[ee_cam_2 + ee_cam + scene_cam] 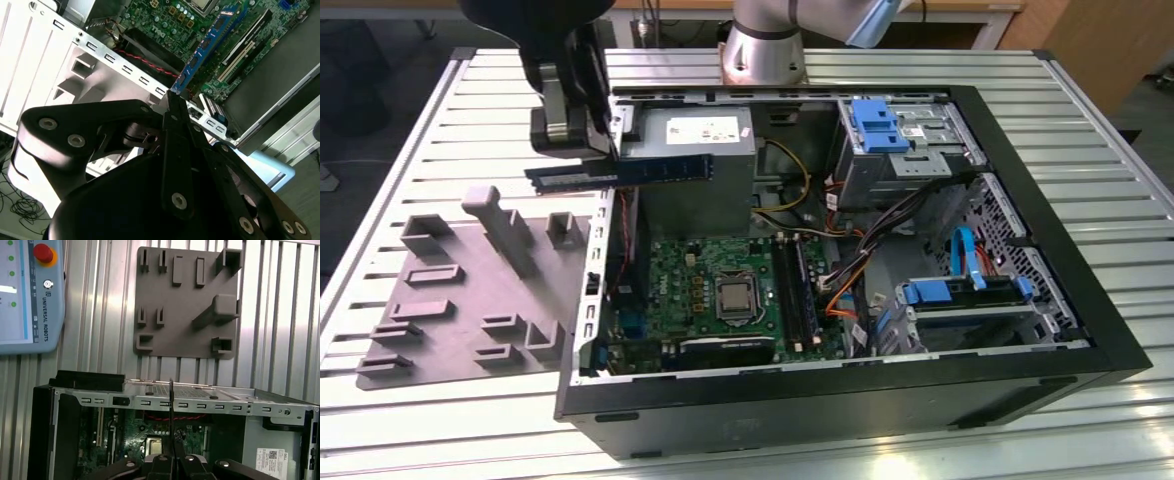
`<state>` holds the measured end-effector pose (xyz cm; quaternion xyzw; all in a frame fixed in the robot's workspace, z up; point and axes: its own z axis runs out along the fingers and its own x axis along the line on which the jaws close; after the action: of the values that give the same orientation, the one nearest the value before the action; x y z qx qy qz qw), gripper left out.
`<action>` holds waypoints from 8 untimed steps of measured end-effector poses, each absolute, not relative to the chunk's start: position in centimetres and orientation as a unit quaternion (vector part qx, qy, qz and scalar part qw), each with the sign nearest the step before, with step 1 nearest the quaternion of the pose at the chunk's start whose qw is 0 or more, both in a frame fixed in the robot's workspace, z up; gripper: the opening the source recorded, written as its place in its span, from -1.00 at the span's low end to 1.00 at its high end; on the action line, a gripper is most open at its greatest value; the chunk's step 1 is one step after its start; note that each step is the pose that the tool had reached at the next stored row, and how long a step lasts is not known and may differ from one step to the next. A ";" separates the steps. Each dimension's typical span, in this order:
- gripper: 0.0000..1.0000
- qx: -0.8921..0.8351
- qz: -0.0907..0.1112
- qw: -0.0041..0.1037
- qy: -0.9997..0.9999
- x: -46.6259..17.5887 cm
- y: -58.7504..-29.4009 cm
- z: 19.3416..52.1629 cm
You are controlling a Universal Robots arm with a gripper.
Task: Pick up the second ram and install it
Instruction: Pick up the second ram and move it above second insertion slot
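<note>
The second ram (620,172) is a long dark blue stick held level in the air, over the computer case's wall on the exterior view's left and just in front of the grey power supply (696,135). My gripper (571,160) is shut on it near its middle. In the second wrist view the ram (207,45) sticks out from the shut fingers (172,120) over the green motherboard (165,20). It appears edge-on as a thin dark line (171,405) in the first wrist view. The black memory slots (794,290) lie lower on the motherboard (700,290).
The open black case (854,400) holds cables, blue drive brackets (967,292) and a processor socket (736,298). A grey holder tray (467,290) lies on the slatted table at the exterior view's left. A teach pendant (25,295) rests to the left of it in the first wrist view.
</note>
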<state>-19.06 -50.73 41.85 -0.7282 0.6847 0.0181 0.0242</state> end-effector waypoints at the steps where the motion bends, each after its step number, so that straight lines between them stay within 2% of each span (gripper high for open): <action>1: -0.76 -0.728 0.018 0.024 0.685 -18.9 -50.7 41.9; 8: -0.76 -0.728 0.018 0.024 0.685 -18.0 -50.7 41.8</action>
<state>-17.95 -50.73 41.85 -0.7282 0.6847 0.0181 0.0242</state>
